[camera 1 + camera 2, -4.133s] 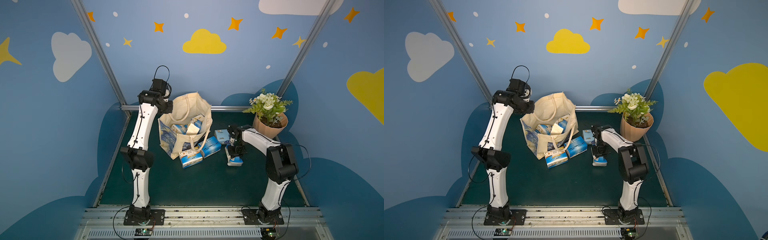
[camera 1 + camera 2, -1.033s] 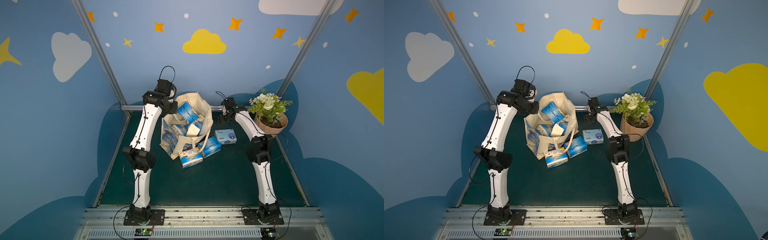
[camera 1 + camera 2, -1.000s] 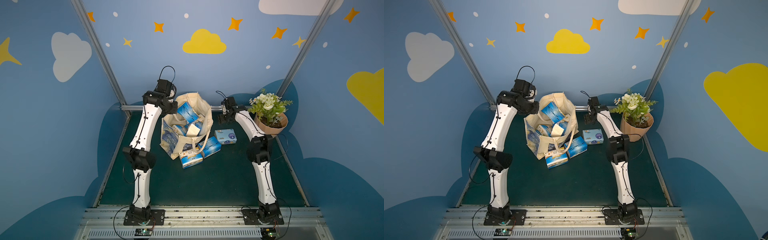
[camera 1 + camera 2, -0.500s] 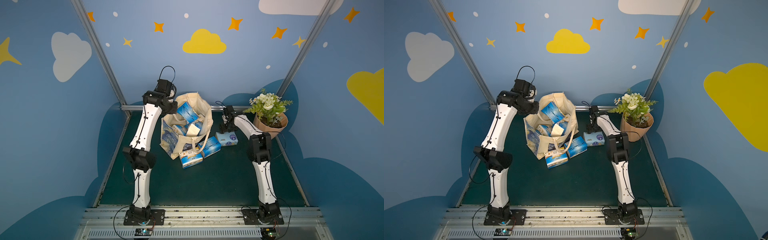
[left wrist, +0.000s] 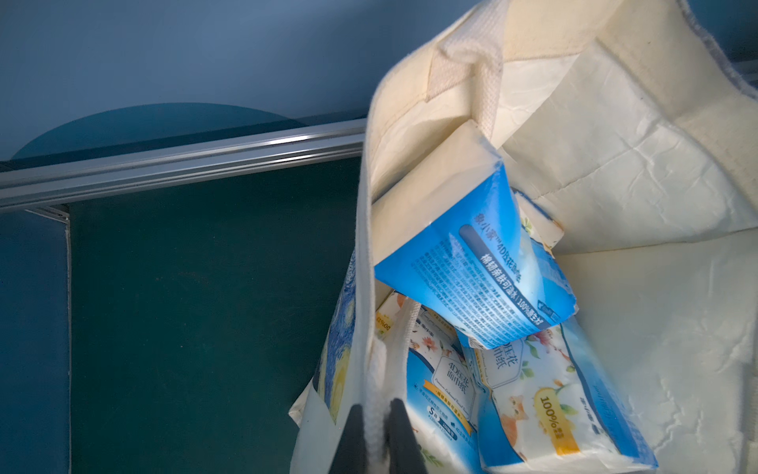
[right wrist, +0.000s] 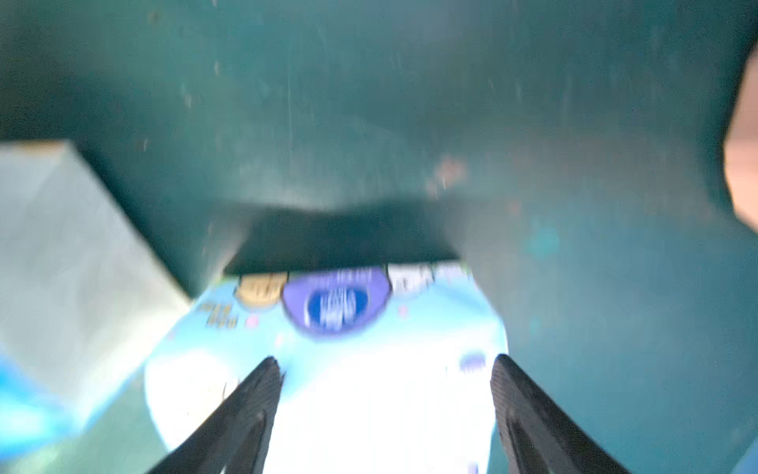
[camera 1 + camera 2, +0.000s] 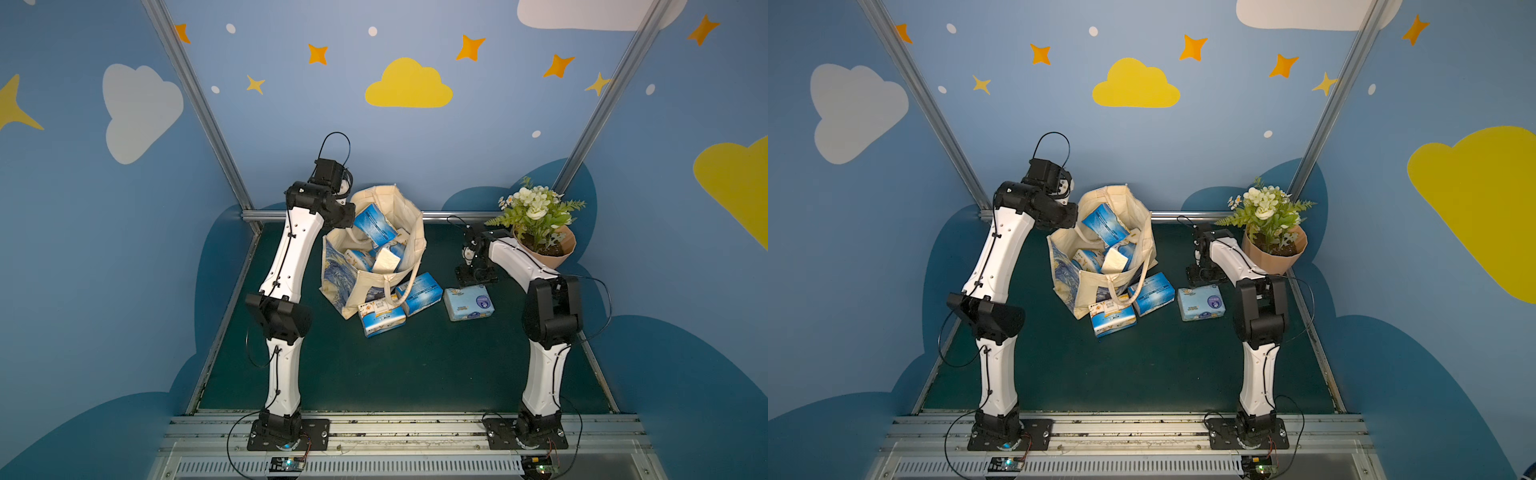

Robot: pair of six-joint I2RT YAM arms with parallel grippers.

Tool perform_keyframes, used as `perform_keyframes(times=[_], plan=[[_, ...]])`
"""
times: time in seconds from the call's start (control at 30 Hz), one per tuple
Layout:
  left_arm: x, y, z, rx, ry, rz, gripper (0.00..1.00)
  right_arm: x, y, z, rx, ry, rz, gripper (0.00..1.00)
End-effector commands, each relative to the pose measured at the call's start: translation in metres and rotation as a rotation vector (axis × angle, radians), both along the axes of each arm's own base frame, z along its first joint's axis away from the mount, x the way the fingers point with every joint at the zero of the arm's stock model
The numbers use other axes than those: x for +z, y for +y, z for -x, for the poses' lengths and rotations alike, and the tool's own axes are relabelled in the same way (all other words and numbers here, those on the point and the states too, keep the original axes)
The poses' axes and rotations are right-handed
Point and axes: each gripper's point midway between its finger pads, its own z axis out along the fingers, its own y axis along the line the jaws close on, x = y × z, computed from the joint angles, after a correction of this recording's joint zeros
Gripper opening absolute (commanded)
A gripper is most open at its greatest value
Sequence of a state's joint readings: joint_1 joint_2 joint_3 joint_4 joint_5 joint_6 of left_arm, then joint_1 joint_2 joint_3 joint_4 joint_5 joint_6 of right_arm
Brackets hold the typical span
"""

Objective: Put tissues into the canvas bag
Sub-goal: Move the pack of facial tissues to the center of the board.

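Green mat (image 7: 374,374), tissue pack (image 6: 348,340) just below spread right pincer (image 6: 384,360)

Matt woven canvas bag (image 5: 615,172) — glossy plastic-wrapped tissues (image 5: 484,271)

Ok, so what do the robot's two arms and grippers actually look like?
The left arm and right arm have smooth white link shells, chunky black joint housings and black base plates. Thin black cables run along them, one looping above the left wrist. The left gripper and right gripper have slim, black, tapering fingers.
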State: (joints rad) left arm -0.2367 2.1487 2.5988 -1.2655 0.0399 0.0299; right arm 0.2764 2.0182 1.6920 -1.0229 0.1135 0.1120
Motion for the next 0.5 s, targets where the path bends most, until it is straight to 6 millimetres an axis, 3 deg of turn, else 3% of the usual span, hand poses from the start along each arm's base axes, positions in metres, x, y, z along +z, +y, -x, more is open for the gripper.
perform_keyframes(times=[0.0,0.13,0.23,0.3,0.37,0.47], plan=[[0.008,-0.005,0.004,-0.024,-0.01,0.013,0.1,0.021,-0.006,0.014,-0.091,-0.024,-0.021,0.83],[0.007,-0.008,0.004,-0.031,-0.009,0.019,0.1,0.08,-0.01,0.009,-0.159,-0.2,-0.065,0.85],[0.006,-0.008,0.005,-0.033,-0.005,0.014,0.1,0.108,-0.015,0.031,-0.208,-0.212,-0.088,0.84],[0.005,-0.006,0.005,-0.03,-0.003,0.007,0.1,0.104,-0.017,0.059,-0.223,-0.126,-0.091,0.8],[0.006,-0.006,0.005,-0.03,-0.005,0.004,0.1,0.094,-0.022,0.09,-0.239,-0.036,-0.08,0.63],[0.008,-0.006,0.005,-0.031,-0.01,0.007,0.1,0.085,-0.034,0.135,-0.279,0.053,-0.052,0.61]])
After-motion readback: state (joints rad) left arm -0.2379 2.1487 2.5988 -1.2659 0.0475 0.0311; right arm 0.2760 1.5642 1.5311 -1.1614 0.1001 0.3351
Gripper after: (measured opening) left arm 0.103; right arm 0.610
